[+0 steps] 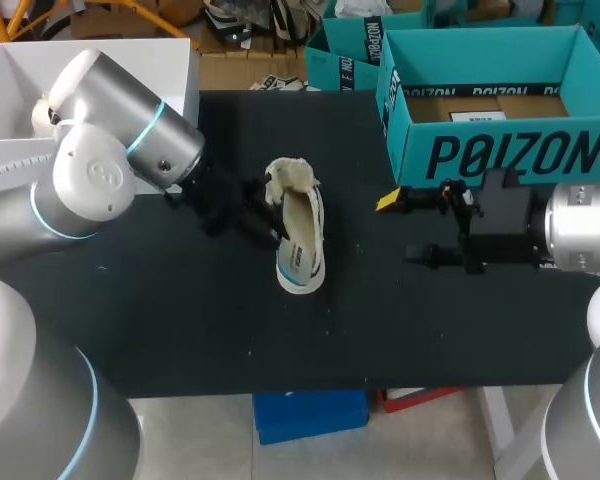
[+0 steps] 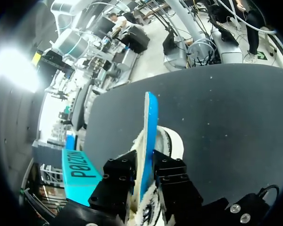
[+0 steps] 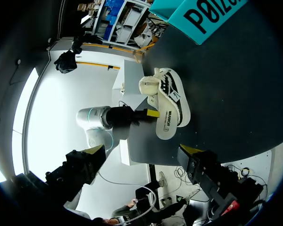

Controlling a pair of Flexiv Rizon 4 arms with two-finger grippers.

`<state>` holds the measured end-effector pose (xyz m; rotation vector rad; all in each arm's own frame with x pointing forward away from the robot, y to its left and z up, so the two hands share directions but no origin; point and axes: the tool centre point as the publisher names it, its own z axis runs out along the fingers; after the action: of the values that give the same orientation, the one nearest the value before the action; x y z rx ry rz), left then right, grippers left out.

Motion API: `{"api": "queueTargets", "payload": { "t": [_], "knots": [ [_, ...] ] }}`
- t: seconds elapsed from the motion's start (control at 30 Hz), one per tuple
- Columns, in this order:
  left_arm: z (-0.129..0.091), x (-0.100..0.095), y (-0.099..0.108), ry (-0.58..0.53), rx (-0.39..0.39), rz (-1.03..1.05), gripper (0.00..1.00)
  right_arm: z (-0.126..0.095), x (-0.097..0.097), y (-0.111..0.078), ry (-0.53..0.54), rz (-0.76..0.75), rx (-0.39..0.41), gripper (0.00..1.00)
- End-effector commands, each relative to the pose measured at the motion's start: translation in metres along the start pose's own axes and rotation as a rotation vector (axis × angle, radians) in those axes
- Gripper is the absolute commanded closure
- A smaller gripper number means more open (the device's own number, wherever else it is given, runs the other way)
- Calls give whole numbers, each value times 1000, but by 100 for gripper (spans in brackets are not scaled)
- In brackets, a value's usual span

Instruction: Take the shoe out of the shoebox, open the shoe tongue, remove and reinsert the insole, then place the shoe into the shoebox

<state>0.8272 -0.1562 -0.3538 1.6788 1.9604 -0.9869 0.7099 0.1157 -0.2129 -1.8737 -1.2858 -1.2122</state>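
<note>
Insole (image 2: 151, 117) is standing on edge between the left gripper's (image 2: 147, 165) black fingers, which are clenching it from both sides. Its blue strip is running straight out ahead of the jaws, in line with the shoe (image 2: 172, 141) under it, and its near end seems to be sitting inside the shoe's opening.

In the head view the shoe (image 1: 300, 240) is lying at the centre of the frame on the table (image 1: 180, 330), its long axis running up and down the frame. The left gripper (image 1: 270, 225) is meeting it from the left. The right gripper (image 1: 405, 228) is hanging right of centre, well apart from the shoe, jaws spread and holding nothing. The shoebox (image 1: 500, 150) is standing open at the upper right.

Judging from this, the insole is only going to slide along the shoe's length, and the left arm is the nearer one.
</note>
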Motion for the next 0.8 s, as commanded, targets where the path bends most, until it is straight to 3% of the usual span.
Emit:
{"api": "queueTargets", "payload": {
  "t": [0.03, 0.13, 0.2, 0.3, 0.33, 0.6, 0.63, 0.67, 0.8],
  "knots": [
    [-1, 2, -2, -5, -4, 1, 59, 2, -1, 15, -23, 10, 29, 0],
    [-3, 4, -2, -3, -9, 1, 52, 4, 2, 23, -28, 6, 43, 0],
    [-7, 6, 0, 5, -17, 2, 27, 5, 3, 25, -34, 5, 54, 0],
    [-13, 7, 3, 13, -31, 3, 22, 6, 3, 26, -32, 4, 61, 0],
    [-16, 7, 3, 19, -38, 5, 15, 6, 3, 26, -32, 4, 61, 0],
    [-27, 7, 18, 105, -95, 59, 36, 6, 3, 26, -32, 4, 61, 0],
    [-29, 6, 21, 127, -101, 72, 48, 6, 3, 26, -32, 4, 61, 0],
    [-30, 4, 23, 158, -109, 88, 52, 6, 3, 26, -32, 4, 61, 0],
    [-27, 1, 32, 259, -131, 146, 57, 6, 3, 26, -32, 4, 61, 0]
  ]
}}
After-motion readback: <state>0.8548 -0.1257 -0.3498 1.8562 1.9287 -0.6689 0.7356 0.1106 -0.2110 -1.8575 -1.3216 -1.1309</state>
